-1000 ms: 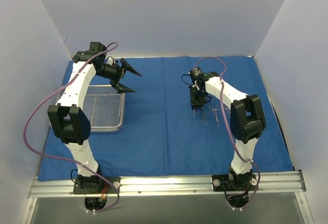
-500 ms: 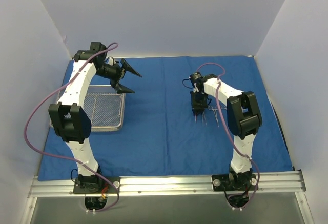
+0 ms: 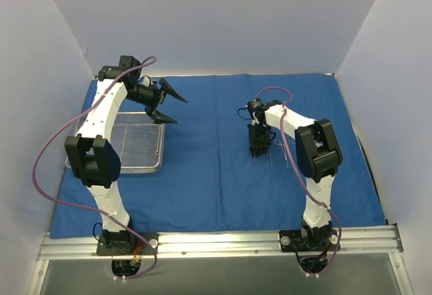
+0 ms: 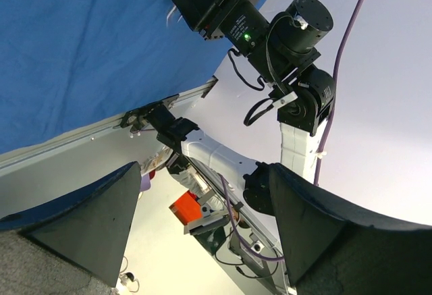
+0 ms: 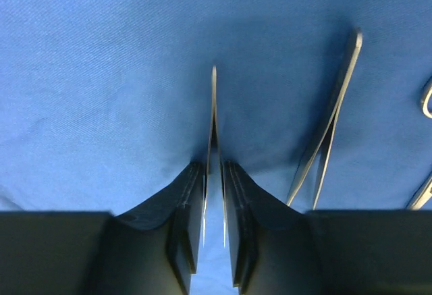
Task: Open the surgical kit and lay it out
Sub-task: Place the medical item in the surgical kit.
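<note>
Blue cloth (image 3: 216,173) lies flat and hides the worktop under it, and pale walls (image 3: 216,25) stand on three sides. I see my right gripper (image 3: 260,153) pointing down, low over the cloth, near the middle of it. Its two black fingers (image 5: 185,214) are pulled close with only a thin gap. They pinch a pair of steel tweezers (image 5: 214,116) that stands on its edge. The two thin legs of the tweezers press on the pads, one on each side. The joined tip pokes out in front of the gripper and rests on the cloth. Just to the right of this gripper a second pair of tweezers (image 5: 331,123) lies flat on the cloth, apart from the fingers. A bit more to the right I can see round finger loops (image 5: 426,99) of another steel tool. They are cut off at the edge of my wrist picture, so I cannot tell what tool it is. My left gripper (image 3: 181,109) hangs up in the air, well apart from the right one. Its fingers are spread wide and nothing is between them. The silver wire tray (image 3: 138,170) sits on the cloth below this gripper, to its left and nearer to the arm's base.
</note>
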`<state>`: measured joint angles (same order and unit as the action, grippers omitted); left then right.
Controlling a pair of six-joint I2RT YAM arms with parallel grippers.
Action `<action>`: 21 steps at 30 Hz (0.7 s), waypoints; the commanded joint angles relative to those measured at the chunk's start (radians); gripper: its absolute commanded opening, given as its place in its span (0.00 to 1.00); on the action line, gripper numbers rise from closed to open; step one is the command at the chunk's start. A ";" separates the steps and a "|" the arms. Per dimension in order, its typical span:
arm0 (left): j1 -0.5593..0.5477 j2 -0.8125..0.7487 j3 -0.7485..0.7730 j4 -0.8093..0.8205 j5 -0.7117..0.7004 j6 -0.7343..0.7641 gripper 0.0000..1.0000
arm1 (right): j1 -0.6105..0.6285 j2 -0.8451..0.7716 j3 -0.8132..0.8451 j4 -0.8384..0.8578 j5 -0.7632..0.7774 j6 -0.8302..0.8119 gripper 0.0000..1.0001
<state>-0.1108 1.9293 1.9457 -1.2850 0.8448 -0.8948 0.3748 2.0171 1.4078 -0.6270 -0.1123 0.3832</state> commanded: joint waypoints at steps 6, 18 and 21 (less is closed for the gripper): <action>-0.003 0.022 0.088 -0.056 0.022 0.036 0.85 | 0.009 0.019 0.013 -0.053 0.000 0.022 0.25; -0.004 0.008 0.093 -0.074 0.005 0.060 0.85 | 0.022 -0.050 0.051 -0.089 0.081 0.037 0.51; -0.004 -0.006 0.090 -0.103 -0.039 0.077 0.85 | 0.029 -0.086 0.085 -0.118 0.137 0.022 0.57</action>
<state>-0.1108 1.9495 1.9961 -1.3308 0.8387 -0.8513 0.3908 2.0159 1.4364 -0.6613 -0.0669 0.4080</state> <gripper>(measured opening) 0.852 0.556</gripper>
